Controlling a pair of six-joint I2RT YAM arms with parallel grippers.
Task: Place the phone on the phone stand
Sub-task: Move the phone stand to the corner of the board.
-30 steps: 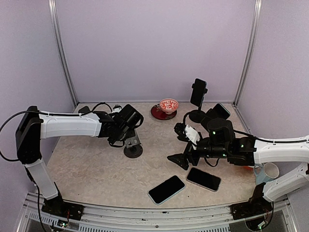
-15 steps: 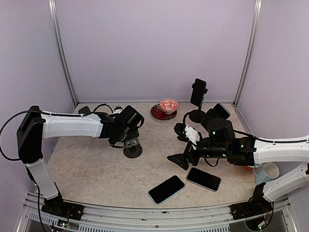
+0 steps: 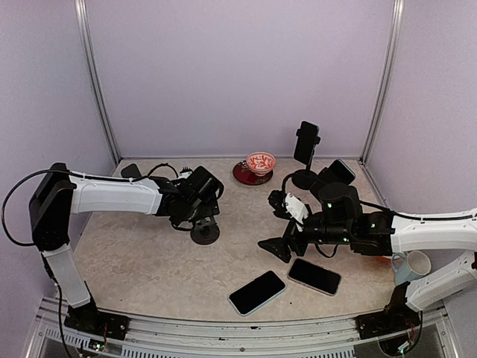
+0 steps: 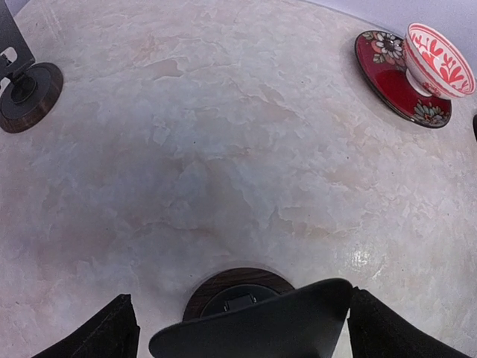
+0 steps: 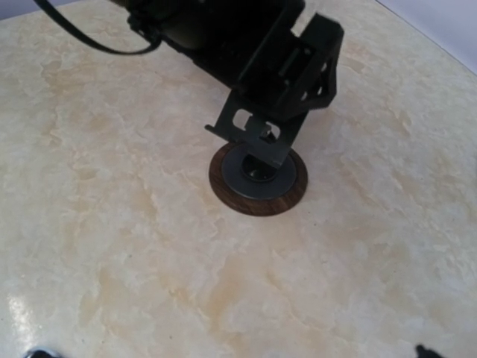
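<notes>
The left gripper [image 3: 202,217] and right gripper [image 3: 274,247] both stand with fingers spread. A black slab smartphone [image 3: 314,276] lies flat just beside the right one, a second black smartphone [image 3: 257,291] past it; the black phone stand [image 3: 206,234] on a round dark-wood base sits between the left's fingers.

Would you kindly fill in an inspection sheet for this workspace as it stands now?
Surface: marbled beige table, no spills seen.
Job's things: left phone and right phone flat at front; stand under left gripper; rear phone upright on rear stand.
Clutter: bowl on red saucer; mug at right.
Grippers: left gripper straddles stand's plate, grip unclear; right gripper open, empty.
Cables: black cable looping over left arm.
Surroundings: lilac walls, metal posts.
</notes>
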